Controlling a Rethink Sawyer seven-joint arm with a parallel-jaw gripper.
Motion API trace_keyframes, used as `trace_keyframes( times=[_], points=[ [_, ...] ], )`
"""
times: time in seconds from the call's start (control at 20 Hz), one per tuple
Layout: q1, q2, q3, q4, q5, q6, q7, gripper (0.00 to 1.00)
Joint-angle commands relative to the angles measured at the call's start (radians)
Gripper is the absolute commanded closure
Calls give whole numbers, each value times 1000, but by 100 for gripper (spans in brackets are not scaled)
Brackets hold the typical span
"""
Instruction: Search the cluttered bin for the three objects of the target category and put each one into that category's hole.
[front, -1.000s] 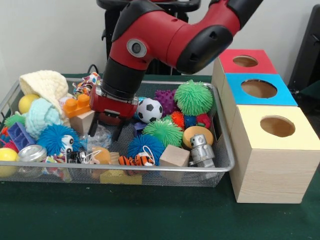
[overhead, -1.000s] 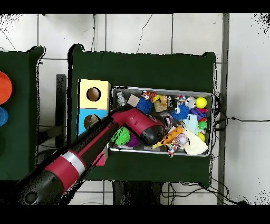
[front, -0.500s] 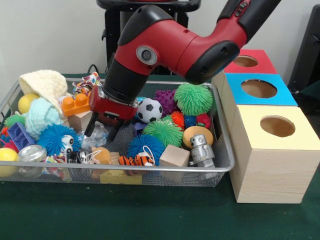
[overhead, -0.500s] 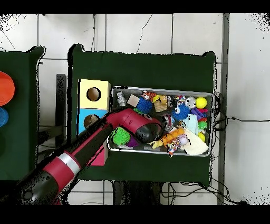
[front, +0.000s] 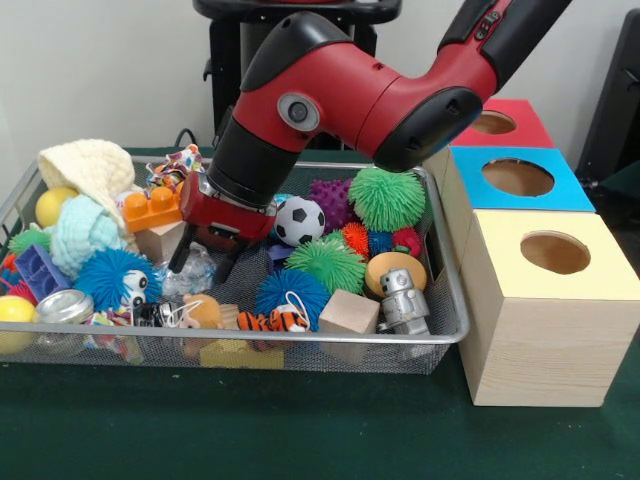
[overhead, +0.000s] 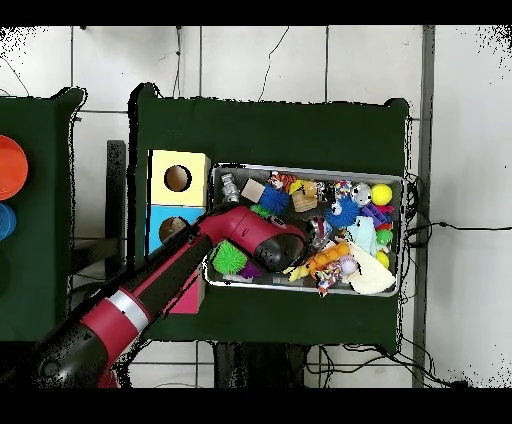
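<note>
**Pincer low in the bin's left half, spread and empty**

You have the wire bin (front: 440, 335) packed on the green surface (front: 300, 430), with three hole-topped boxes to its right: yellow (front: 550, 300) nearest, blue (front: 520, 180) behind it, red (front: 490, 122) farthest. Nothing in view tells you which category is wanted, so judge each candidate by feel.

The knitted cream piece (front: 90, 170) and the pale blue one (front: 80, 230) at the left look soft and floppy; pinch a fold, not the whole bulk. The spiky rubber balls, such as the big green one (front: 387, 195) far right and the blue one (front: 110, 275) near left, are probably light and squashy and will likely give under pressure, so close across the middle. The wooden cube (front: 348, 312) near the front rim is stiff, with flat sides to grip. The small soccer ball (front: 298, 220) and silver robot figure (front: 402, 300) look hard and may slip.

The pincer (front: 205, 262) hangs with its two dark fingers apart, holding nothing, over a crumpled clear item (front: 195, 272) that you cannot identify.

The arm (front: 330, 90) hides the bin's far middle, and from overhead it covers much of that end too. Lower layers are buried.
</note>
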Motion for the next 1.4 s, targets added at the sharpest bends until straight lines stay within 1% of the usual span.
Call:
trace_keyframes(
  times=[0.05, 0.2, 0.25, 0.35, 0.5, 0.7, 0.95, 1.1, 1.3, 1.4],
  points=[
    [-52, 45, 92, -118, 69, -23, 227, 0],
    [-56, 34, 116, -123, 85, -22, 211, 0],
    [-59, 20, 134, -122, 94, -22, 186, 0],
    [-65, -1, 161, -122, 105, -37, 158, 0],
    [-65, -17, 181, -120, 110, -76, 154, 0],
    [-57, -23, 193, -108, 125, -80, 167, 0],
    [-67, -15, 199, -124, 122, -77, 141, 0],
    [-64, -1, 190, -129, 120, -65, 156, 0],
    [-82, -12, 208, -146, 112, -86, 99, 0],
    [-79, -12, 205, -146, 111, -85, 98, 0]
  ],
)
